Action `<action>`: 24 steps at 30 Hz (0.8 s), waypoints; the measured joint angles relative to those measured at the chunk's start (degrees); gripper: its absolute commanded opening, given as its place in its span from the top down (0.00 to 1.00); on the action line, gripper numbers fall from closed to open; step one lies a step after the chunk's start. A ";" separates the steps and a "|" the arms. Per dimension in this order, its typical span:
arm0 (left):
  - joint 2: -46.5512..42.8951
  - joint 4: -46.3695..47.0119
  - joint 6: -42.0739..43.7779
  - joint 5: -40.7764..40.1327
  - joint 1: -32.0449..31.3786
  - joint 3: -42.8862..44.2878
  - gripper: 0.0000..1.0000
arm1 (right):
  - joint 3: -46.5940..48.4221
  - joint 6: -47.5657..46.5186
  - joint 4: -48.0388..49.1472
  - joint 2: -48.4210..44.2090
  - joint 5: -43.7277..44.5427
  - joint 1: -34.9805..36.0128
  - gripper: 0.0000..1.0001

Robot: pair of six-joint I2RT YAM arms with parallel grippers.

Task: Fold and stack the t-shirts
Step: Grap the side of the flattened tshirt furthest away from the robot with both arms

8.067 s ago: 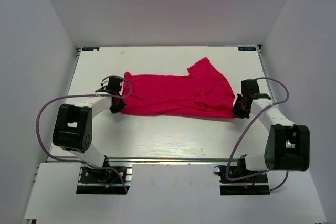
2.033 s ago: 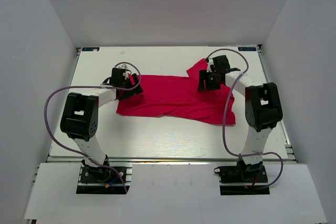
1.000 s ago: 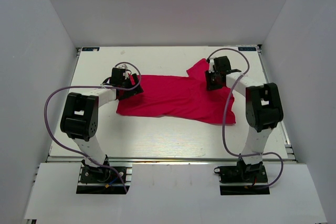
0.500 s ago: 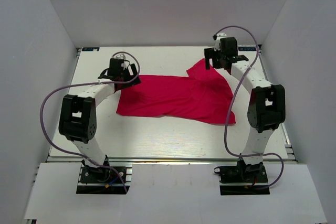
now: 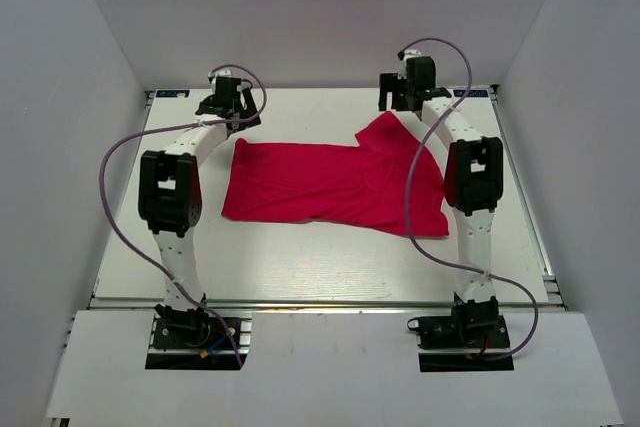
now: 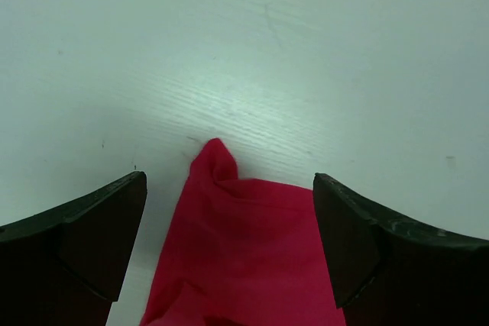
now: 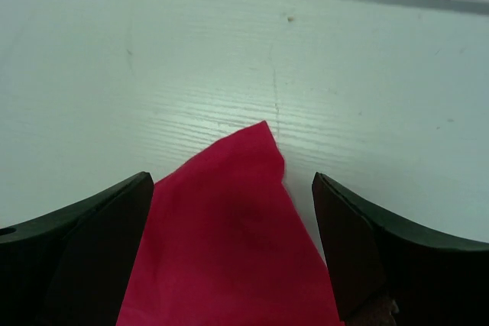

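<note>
care now: left gripper (image 5: 225,99) and right gripper (image 5: 405,88) hang spread wide and empty, so centre each t-shirt (image 5: 330,183) corner before you pinch.

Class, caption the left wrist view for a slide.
Open left gripper frames a crimson t-shirt corner on the white table.

The crimson-pink t-shirt (image 5: 330,187) lies flat, lightly rumpled. It runs 9 to 3 o'clock, one corner peaking toward 1 o'clock.

A white wood-grain table (image 5: 300,257) stands boxed in by plain pale walls (image 5: 320,7) on three sides
</note>
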 measured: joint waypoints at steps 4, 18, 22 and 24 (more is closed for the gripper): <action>8.46 -1.33 0.50 -0.61 0.26 1.53 0.04 | 0.92 0.04 1.42 4.87 -0.85 -0.39 0.10; 12.15 1.70 1.31 -0.50 0.39 0.92 0.55 | 8.24 2.67 5.70 14.53 -3.93 -1.57 0.15; 10.49 5.11 0.92 0.11 0.59 -2.75 0.75 | 8.02 2.25 5.75 14.97 -4.87 -1.57 0.28; 10.23 5.68 0.66 0.33 0.66 -3.32 0.89 | 8.00 1.49 5.64 14.97 -4.87 -1.53 0.42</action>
